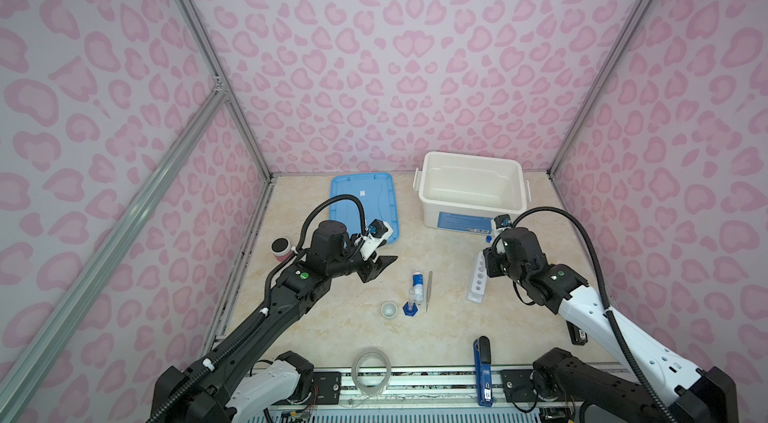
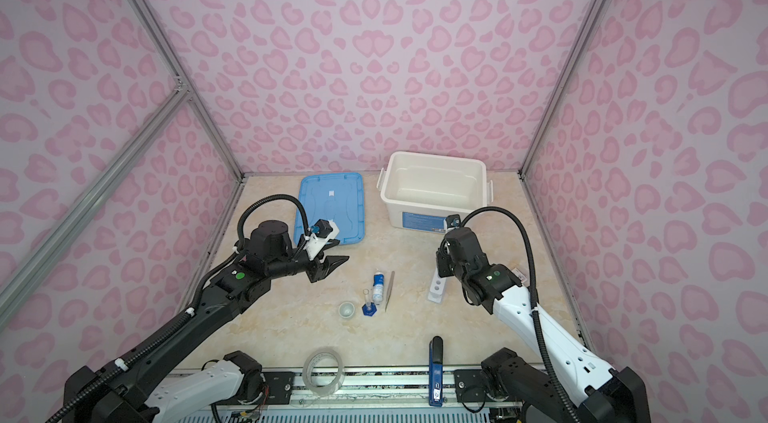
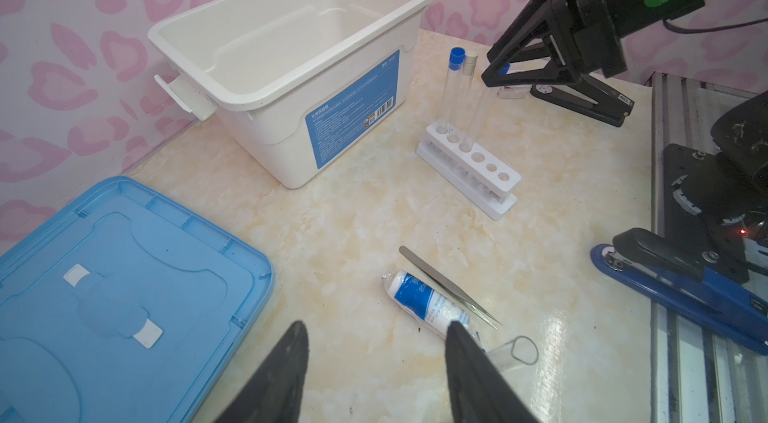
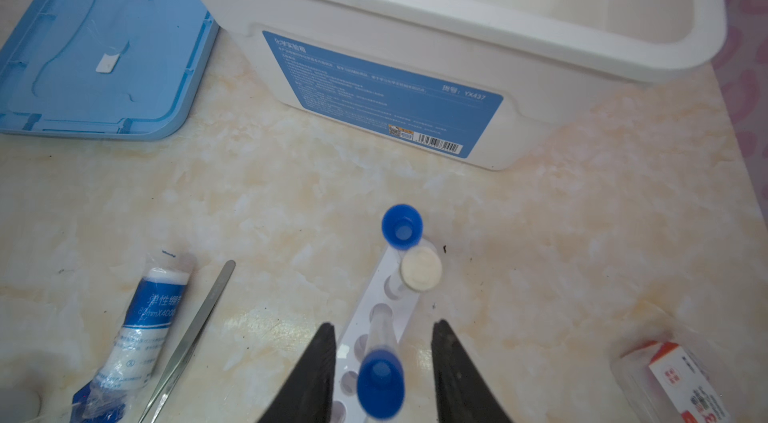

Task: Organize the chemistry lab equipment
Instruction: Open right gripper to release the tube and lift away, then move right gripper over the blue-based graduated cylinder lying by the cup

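While the jaws of the right gripper [image 4: 384,323] are parted on either side of one blue cap [image 4: 380,383], gripping nothing, three capped test tubes [image 3: 452,101] are seen standing in the one white rack [image 3: 500,205], before the white bin [image 1: 469,208]. One dish [image 1: 389,309], one cylinder [image 1: 411,308], one bandage roll [image 1: 417,286] and one pair of tweezers [image 1: 429,291] are laid mid-table. The left gripper [image 3: 377,323] is held open, empty.

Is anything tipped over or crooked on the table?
Yes. One blue-capped tube leans sideways in the white rack, and the blue-labelled bandage roll lies flat on its side beside the tweezers.
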